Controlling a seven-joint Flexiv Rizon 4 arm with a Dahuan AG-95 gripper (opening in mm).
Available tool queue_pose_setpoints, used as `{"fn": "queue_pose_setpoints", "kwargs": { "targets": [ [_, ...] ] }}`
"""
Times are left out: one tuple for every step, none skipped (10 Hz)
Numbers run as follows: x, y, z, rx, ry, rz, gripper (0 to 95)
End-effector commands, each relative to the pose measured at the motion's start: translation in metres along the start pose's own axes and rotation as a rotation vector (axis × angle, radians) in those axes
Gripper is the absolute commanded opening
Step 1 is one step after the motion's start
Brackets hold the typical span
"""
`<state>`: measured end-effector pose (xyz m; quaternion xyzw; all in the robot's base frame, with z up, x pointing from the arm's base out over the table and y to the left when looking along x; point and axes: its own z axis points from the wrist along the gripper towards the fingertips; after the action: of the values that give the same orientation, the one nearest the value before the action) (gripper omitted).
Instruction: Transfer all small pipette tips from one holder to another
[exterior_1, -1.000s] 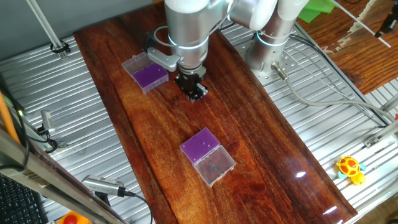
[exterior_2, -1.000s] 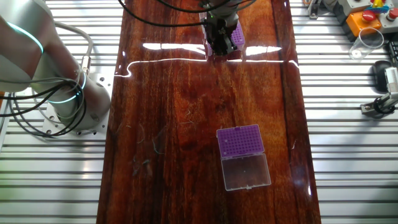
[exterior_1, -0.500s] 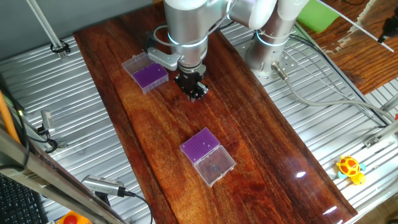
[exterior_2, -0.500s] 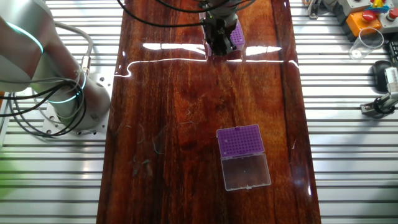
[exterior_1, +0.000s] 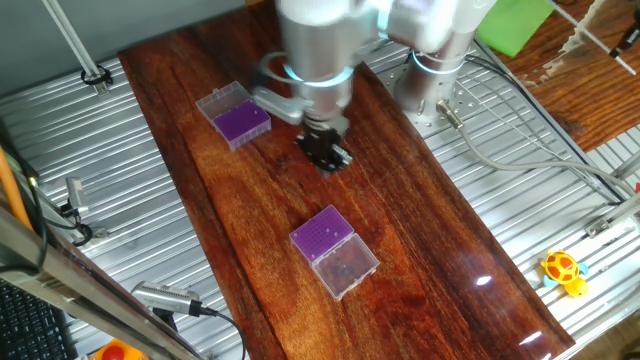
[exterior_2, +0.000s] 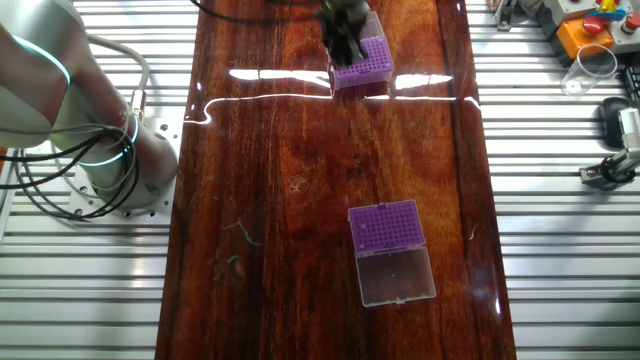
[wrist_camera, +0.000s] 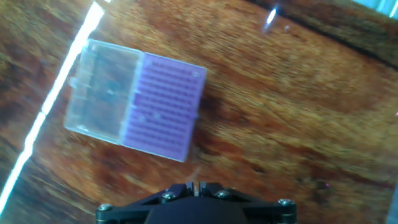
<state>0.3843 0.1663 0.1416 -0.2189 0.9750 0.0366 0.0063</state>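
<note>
Only the hand view shows the end effector (wrist_camera: 194, 186) closed above the purple holder (wrist_camera: 160, 104).

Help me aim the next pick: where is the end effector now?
In one fixed view, the end effector hangs over bare wood between the two purple tip holders, closer to the near holder.

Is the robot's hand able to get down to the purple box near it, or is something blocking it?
Probably yes. The end effector hangs over bare wood beside the purple pipette-tip holder with its clear lid open, and nothing stands between them in any view.
</note>
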Motion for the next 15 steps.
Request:
{"fn": "queue_pose_setpoints", "kwargs": {
  "targets": [
    [-0.015, 0.026, 0.013, 0.012, 0.000, 0.045, 0.0],
    [-0.018, 0.035, 0.018, 0.022, -0.006, 0.059, 0.0],
    [-0.022, 0.041, 0.022, 0.025, -0.012, 0.070, 0.0],
    [-0.025, 0.045, 0.024, 0.028, -0.014, 0.078, 0.0],
    [-0.029, 0.050, 0.027, 0.029, -0.019, 0.087, 0.0],
    [-0.031, 0.052, 0.028, 0.032, -0.020, 0.095, 0.0],
    [-0.034, 0.056, 0.031, 0.035, -0.022, 0.104, 0.0],
    [-0.036, 0.059, 0.032, 0.037, -0.025, 0.110, 0.0],
    [-0.037, 0.060, 0.033, 0.038, -0.026, 0.113, 0.0],
    [-0.038, 0.062, 0.033, 0.039, -0.026, 0.116, 0.0],
    [-0.039, 0.063, 0.034, 0.041, -0.026, 0.118, 0.0],
    [-0.040, 0.064, 0.035, 0.042, -0.026, 0.121, 0.0],
    [-0.041, 0.066, 0.037, 0.045, -0.026, 0.125, 0.0],
    [-0.042, 0.067, 0.040, 0.046, -0.029, 0.127, 0.0],
    [-0.043, 0.068, 0.043, 0.049, -0.030, 0.130, 0.0]
  ]
}}
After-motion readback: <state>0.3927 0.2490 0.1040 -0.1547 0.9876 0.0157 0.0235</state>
